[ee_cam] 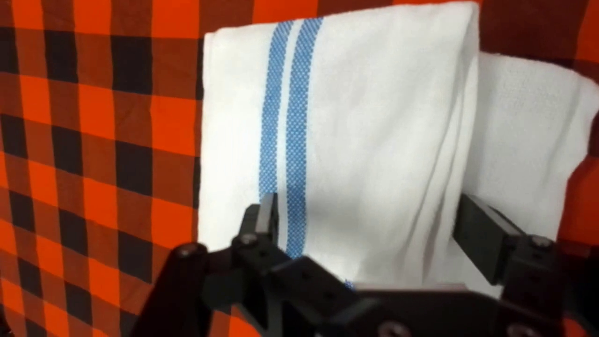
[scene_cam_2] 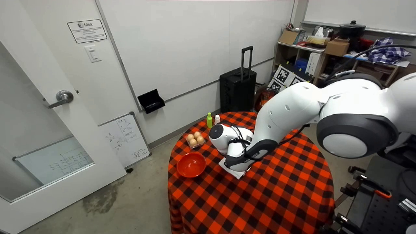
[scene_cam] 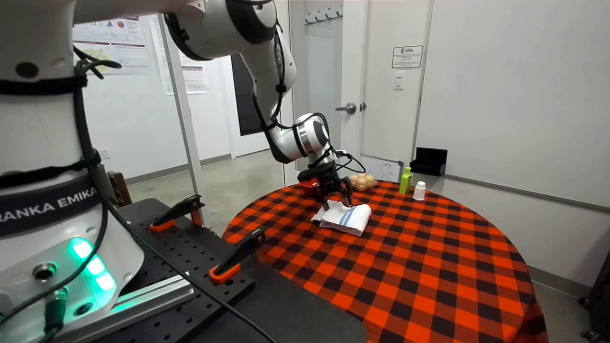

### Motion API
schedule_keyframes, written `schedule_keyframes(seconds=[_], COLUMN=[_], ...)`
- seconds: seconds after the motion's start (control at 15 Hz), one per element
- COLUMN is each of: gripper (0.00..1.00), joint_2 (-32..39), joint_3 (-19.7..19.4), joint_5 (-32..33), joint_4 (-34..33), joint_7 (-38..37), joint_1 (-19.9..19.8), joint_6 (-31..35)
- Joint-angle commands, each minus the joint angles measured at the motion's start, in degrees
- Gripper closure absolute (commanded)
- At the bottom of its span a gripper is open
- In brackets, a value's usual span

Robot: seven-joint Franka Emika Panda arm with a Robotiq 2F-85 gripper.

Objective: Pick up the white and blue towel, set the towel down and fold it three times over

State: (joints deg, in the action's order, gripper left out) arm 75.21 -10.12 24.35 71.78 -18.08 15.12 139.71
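Black and perforated, the mounting plate (scene_cam: pixel 195 238) stands at the near edge of the round, check-covered worktop (scene_cam: pixel 429 257). Beyond it, closer to the far edge than to the near one, the white and blue towel (ee_cam: pixel 374 117) lies in stacked layers; one lower layer projects past the main fold. The gripper (ee_cam: pixel 367 210) is positioned over the towel with its fingers spread: one at the blue stripes, the other beside the upper layers. Nothing is clamped; contact cannot be confirmed.

Status: towel on worktop; at least one fold appears complete. Total count cannot be verified. Outstanding, by estimate: any remaining fold, squaring of the projecting layer, withdrawal.

Toward the far edge: red bowl (scene_cam_2: pixel 191 165), eggs (scene_cam_2: pixel 193 142), green bottle (scene_cam: pixel 405 183), white container (scene_cam: pixel 419 191).
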Motion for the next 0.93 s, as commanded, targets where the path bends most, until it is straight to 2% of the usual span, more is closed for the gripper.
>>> schedule_keyframes(seconds=[0.0,0.33,0.53,0.87], gripper=[0.38,0.76,0.99,0.99], joint_2=[3.92,5.37,2.91,-2.64], joint_3=[-0.78,-1.27,-0.92,-0.40], joint_5=[-1.83,-1.52,0.56,0.34], joint_4=[-7.03,-10.22,-7.63,-2.29], joint_7=[2.76,2.46,1.06,0.69], joint_1=[0.21,0.45,0.60,0.79], joint_6=[-3.22,-4.36,-4.42,-5.22])
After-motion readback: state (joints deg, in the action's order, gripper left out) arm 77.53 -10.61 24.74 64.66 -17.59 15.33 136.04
